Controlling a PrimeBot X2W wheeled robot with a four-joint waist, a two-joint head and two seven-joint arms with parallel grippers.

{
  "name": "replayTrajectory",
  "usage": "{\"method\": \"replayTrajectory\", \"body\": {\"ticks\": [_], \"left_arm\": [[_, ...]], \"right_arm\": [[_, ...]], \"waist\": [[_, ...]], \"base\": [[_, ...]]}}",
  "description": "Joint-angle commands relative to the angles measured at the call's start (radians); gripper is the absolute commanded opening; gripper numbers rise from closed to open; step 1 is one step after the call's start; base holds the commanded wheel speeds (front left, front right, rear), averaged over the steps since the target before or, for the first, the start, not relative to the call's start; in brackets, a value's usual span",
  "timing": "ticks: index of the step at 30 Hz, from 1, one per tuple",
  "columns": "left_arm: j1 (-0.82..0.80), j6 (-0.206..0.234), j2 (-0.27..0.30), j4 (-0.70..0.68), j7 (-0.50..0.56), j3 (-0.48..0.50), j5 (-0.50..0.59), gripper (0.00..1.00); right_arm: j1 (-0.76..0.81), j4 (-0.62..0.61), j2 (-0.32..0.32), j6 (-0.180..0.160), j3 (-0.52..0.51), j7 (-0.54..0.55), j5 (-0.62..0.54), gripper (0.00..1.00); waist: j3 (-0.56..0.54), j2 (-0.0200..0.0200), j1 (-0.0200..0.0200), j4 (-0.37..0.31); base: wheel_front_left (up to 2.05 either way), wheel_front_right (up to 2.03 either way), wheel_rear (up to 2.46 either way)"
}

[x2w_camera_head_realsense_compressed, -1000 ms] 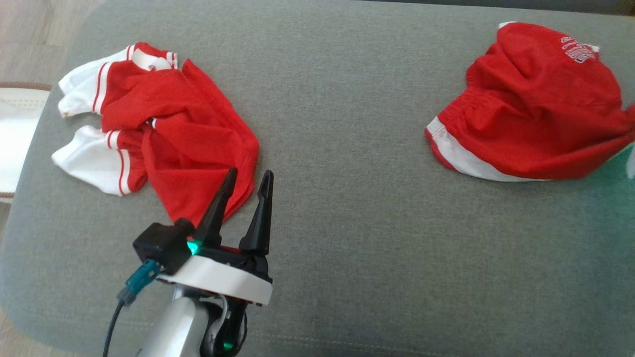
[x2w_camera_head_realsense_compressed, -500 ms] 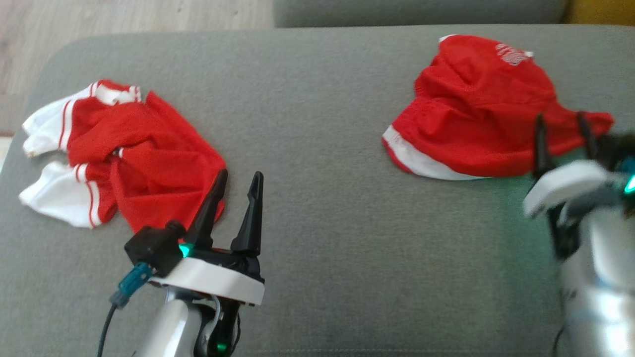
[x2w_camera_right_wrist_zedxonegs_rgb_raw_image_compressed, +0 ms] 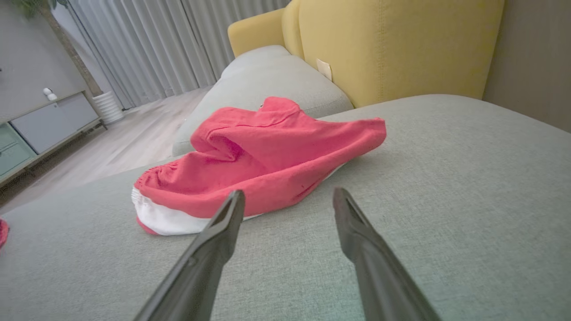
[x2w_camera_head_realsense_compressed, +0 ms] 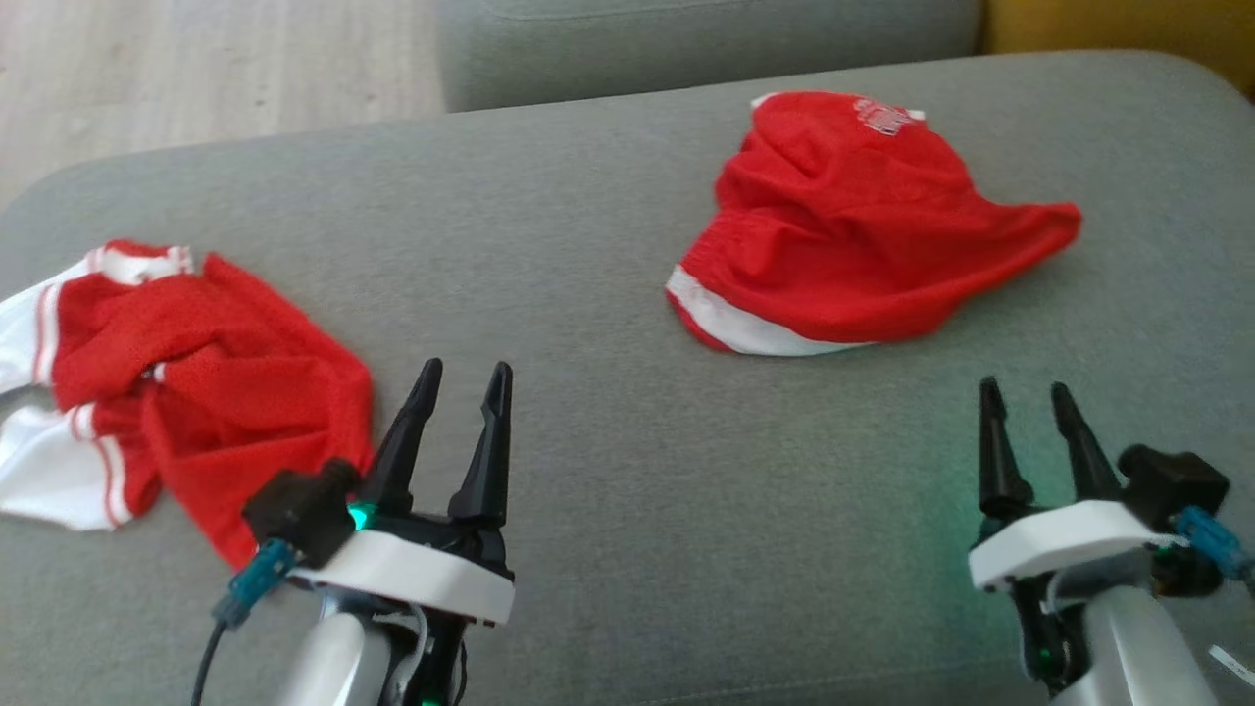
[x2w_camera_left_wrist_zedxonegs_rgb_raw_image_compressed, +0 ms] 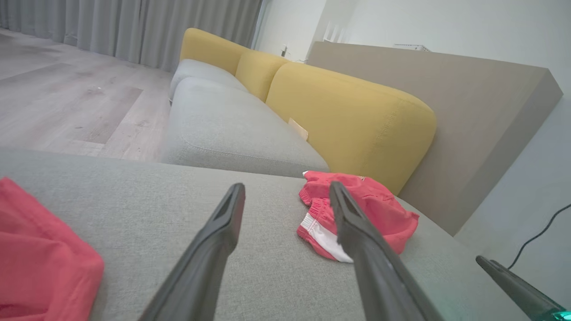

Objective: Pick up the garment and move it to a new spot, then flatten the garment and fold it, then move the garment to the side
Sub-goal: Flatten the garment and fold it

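Both grippers are released right now and neither is holding anything. The left gripper (x2w_camera_head_realsense_compressed: 467,368) sits near-left over the grey sofa seat (x2w_camera_head_realsense_compressed: 608,471), with its two dark fingers spread wide and pointing away from the robot. There's just bare fabric between them. Its left finger is right beside the near-right edge of the crumpled red-and-white jersey (x2w_camera_head_realsense_compressed: 196,392), but I honestly can't tell if it's touching the cloth or just hovering next to it.

The right gripper (x2w_camera_head_realsense_compressed: 1024,385) is near-right and just as wide open, with nothing in its jaws either. In the right wrist view the seat shows through the gap and the fingertips stop short of the cloth, so it's apart from it.

There are two garments on the seat. The jersey is bunched up at the left edge, white sleeves with red stripes poking out to the left. The red shorts (x2w_camera_head_realsense_compressed: 863,226) are far-right, lying in a loose rumpled heap with a white band along the near-left edge and a small white logo at the far end. The two garments are well apart, with a big stretch of seat between them.

Behind the seat there's a yellow backrest (x2w_camera_right_wrist_zedxonegs_rgb_raw_image_compressed: 401,44), and wood floor (x2w_camera_head_realsense_compressed: 196,69) off to the far left.
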Motion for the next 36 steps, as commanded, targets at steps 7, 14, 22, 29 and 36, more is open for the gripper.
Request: {"method": "replayTrajectory", "body": {"ticks": [7,14,22,29,36], "left_arm": [[-0.149,-0.034,0.001,0.071,-0.005,-0.002,0.053,1.0],[-0.412,-0.056,0.001,0.342,0.05,-0.093,0.101,1.0],[-0.653,-0.066,0.003,0.609,0.139,-0.155,0.118,1.0],[-0.765,-0.069,0.021,0.787,0.147,-0.179,0.138,1.0],[-0.789,-0.075,0.009,0.859,0.122,-0.236,0.08,0.0]], "right_arm": [[-0.039,-0.098,-0.001,-0.001,0.063,0.006,0.023,1.0],[-0.052,-0.133,-0.001,-0.001,0.088,0.001,0.046,1.0],[-0.07,-0.143,-0.001,-0.001,0.117,-0.021,0.067,1.0],[-0.087,-0.136,-0.001,-0.001,0.139,-0.037,0.084,1.0],[-0.093,-0.11,-0.001,-0.001,0.131,-0.047,0.084,1.0]], "waist": [[0.06,0.0,0.0,-0.102],[0.14,0.0,0.0,-0.182],[0.22,0.0,0.0,-0.238],[0.255,0.0,0.0,-0.269],[0.252,0.0,0.0,-0.265]], "base": [[0.0,0.0,0.0],[0.0,0.0,0.0],[0.0,0.0,0.0],[0.0,0.0,0.0],[0.0,0.0,0.0]]}}
